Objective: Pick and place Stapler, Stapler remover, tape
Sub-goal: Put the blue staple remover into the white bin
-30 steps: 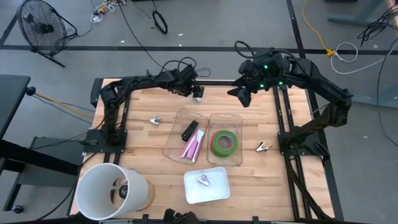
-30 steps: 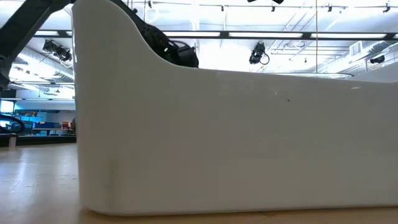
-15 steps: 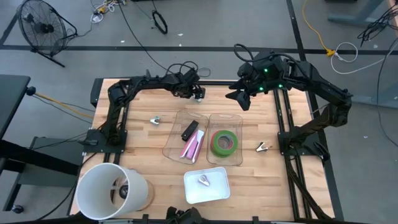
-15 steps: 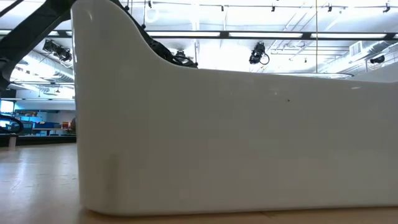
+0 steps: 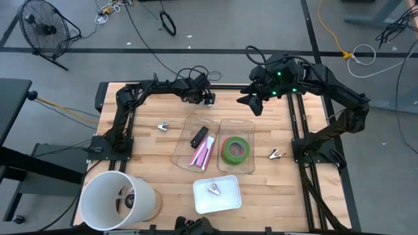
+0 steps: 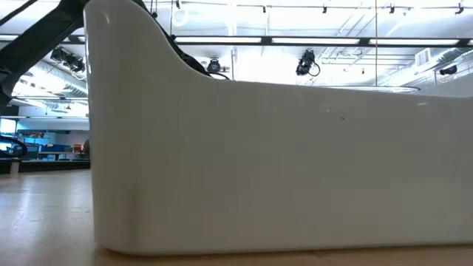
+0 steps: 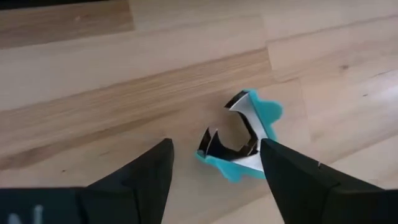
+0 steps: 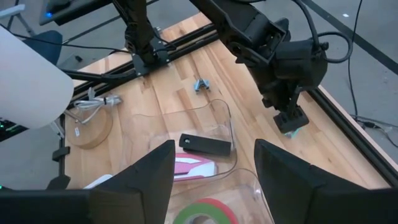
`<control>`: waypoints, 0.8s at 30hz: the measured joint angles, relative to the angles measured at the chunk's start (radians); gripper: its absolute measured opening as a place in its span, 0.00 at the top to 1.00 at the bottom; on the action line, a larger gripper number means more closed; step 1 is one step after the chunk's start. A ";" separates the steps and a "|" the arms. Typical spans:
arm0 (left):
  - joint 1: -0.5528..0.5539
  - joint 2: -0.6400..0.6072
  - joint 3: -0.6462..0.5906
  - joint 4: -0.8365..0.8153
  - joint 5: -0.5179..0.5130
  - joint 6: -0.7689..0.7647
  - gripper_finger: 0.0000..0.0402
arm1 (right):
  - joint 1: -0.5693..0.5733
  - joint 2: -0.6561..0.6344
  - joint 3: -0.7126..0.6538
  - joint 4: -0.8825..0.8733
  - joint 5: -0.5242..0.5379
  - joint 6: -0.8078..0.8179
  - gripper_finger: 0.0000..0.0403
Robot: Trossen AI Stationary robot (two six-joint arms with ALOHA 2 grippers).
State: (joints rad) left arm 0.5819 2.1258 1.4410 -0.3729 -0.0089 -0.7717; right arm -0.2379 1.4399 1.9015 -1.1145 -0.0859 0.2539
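Note:
A teal staple remover lies on the wood near the table's far edge, and also shows in the right wrist view. My left gripper is open and low over it, pointing down, one finger on each side. My right gripper is open and empty, hovering to the right of it, above the far end of the clear trays. A black stapler and a pink stapler lie in the left clear tray. Green tape lies in the right clear tray, with a red ring's edge showing under it. My left gripper comes from above with its fingers on either side of the teal staple remover. One finger stands right against the remover's teal handle; I cannot tell whether it touches. The remover lies flat on the table.
Other staple removers lie on the table's left, on its right, and in a white tray at the near edge. A white bucket stands at the near left corner. The white tray's wall fills the low view.
My left gripper has gone down over the teal staple remover, which has stayed in place. My right gripper has stayed nearly still.

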 joint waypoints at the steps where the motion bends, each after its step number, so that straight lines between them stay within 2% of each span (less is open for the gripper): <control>1: 0.000 0.000 0.000 0.000 0.001 0.005 0.41 | 0.000 0.000 0.000 0.000 0.000 0.000 0.45; 4: 0.000 0.001 0.000 0.012 0.008 0.000 0.52 | 0.000 0.000 0.000 0.000 0.000 0.001 0.45; 10: 0.001 -0.007 0.007 0.015 0.033 0.040 0.87 | 0.000 0.000 0.000 0.000 0.000 0.003 0.45; 11: 0.001 -0.008 0.007 0.013 0.038 0.052 0.90 | 0.000 0.000 0.000 0.000 0.000 0.003 0.45; 18: 0.001 -0.010 0.005 0.005 0.059 0.031 0.90 | 0.000 0.000 0.000 0.020 0.000 0.000 0.45; 24: -0.010 -0.059 -0.004 -0.052 0.065 0.058 0.90 | -0.001 0.000 0.000 0.021 0.026 -0.005 0.45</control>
State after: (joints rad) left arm 0.5723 2.0670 1.4375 -0.4249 0.0565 -0.7137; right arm -0.2386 1.4403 1.9015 -1.0935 -0.0597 0.2487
